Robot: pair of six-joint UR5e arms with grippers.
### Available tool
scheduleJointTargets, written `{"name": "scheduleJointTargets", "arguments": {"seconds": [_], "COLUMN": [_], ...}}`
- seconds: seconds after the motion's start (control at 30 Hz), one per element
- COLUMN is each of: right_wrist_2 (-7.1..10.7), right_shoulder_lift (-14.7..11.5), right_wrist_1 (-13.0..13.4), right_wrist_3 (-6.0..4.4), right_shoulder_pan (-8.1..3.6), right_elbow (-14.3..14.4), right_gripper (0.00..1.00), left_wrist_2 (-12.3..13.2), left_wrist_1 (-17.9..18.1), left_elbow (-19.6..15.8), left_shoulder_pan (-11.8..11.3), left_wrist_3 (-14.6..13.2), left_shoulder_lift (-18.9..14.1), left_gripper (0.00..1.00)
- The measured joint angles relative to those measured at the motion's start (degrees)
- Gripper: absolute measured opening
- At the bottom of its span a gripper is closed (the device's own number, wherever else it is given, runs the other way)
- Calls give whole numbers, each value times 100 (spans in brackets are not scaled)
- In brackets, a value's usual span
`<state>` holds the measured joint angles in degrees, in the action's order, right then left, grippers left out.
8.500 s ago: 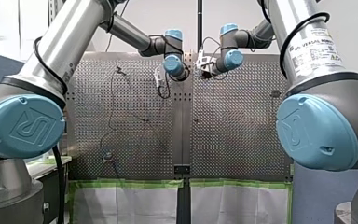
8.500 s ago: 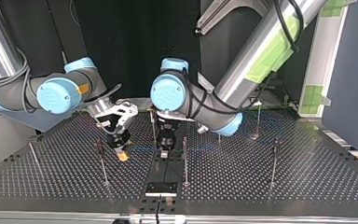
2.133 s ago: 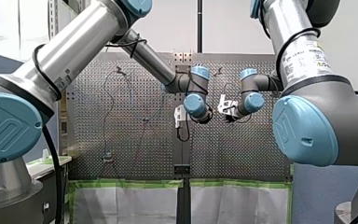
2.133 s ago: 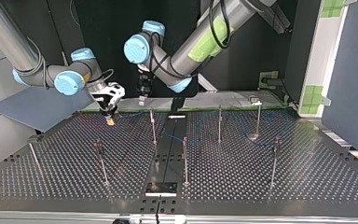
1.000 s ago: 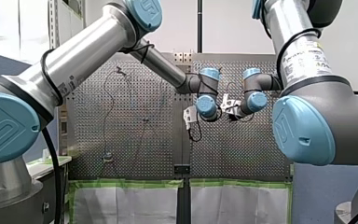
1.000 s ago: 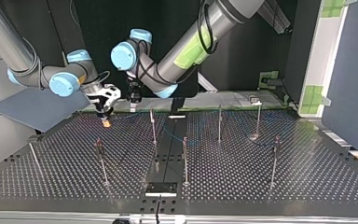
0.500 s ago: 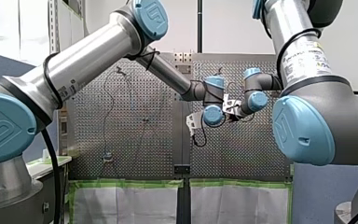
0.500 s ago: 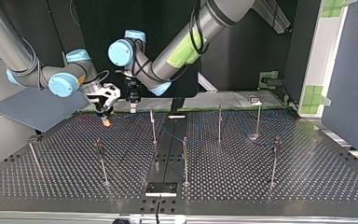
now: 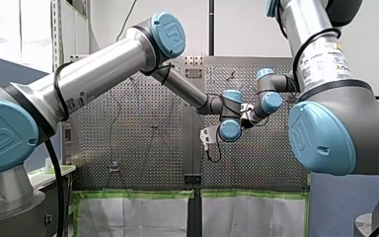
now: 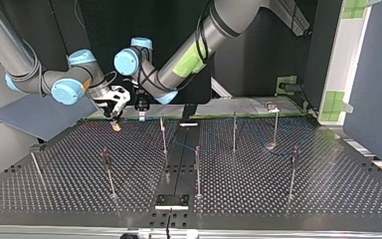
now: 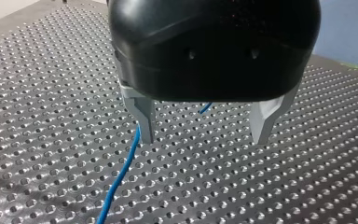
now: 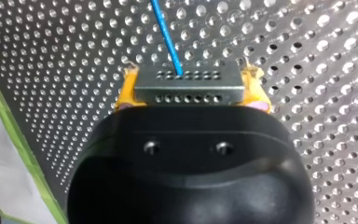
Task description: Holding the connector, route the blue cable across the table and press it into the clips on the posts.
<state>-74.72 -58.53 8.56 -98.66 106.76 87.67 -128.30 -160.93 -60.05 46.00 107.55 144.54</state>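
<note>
My right gripper (image 12: 191, 77) is shut on a grey metal connector (image 12: 189, 88), held between its yellow pads (image 12: 127, 91). The blue cable (image 12: 165, 32) leaves the connector and runs ahead over the perforated table. My left gripper (image 11: 204, 140) hovers open just above the table with nothing between its metal fingers; the blue cable (image 11: 121, 172) passes under one finger. In the top view my right gripper (image 10: 116, 124) and my left gripper (image 10: 142, 117) hang close together at the far left of the table. The cable (image 10: 185, 144) shows faintly near the middle posts.
Several thin upright posts stand on the perforated table (image 10: 278, 199), among them one (image 10: 163, 134) nearest the grippers, one (image 10: 197, 169) at the centre and one (image 10: 107, 172) toward the near left. A black plate (image 10: 171, 200) lies at the near edge.
My left arm has swung toward the top view's left, bringing its open gripper close beside my right gripper. My right gripper has stayed almost in place, still holding the connector.
</note>
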Motion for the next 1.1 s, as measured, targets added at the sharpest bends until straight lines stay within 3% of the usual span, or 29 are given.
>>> {"name": "scheduleJointTargets", "arguments": {"seconds": [0.33,0.77,1.1], "right_wrist_2": [-6,-2,0], "right_shoulder_lift": [-10,-7,-6], "right_wrist_1": [16,229,238], "right_wrist_3": [-39,-84,-102], "right_shoulder_pan": [-16,-95,-118], "right_elbow": [1,1,1], "right_gripper": [0,0,0], "left_wrist_2": [-103,-104,-340], "left_wrist_1": [-52,350,405], "left_elbow": [369,-171,-489], "left_shoulder_pan": [-14,113,70], "left_wrist_3": [-14,-3,-25], "left_shoulder_lift": [30,28,17], "left_gripper": [100,100,100]}}
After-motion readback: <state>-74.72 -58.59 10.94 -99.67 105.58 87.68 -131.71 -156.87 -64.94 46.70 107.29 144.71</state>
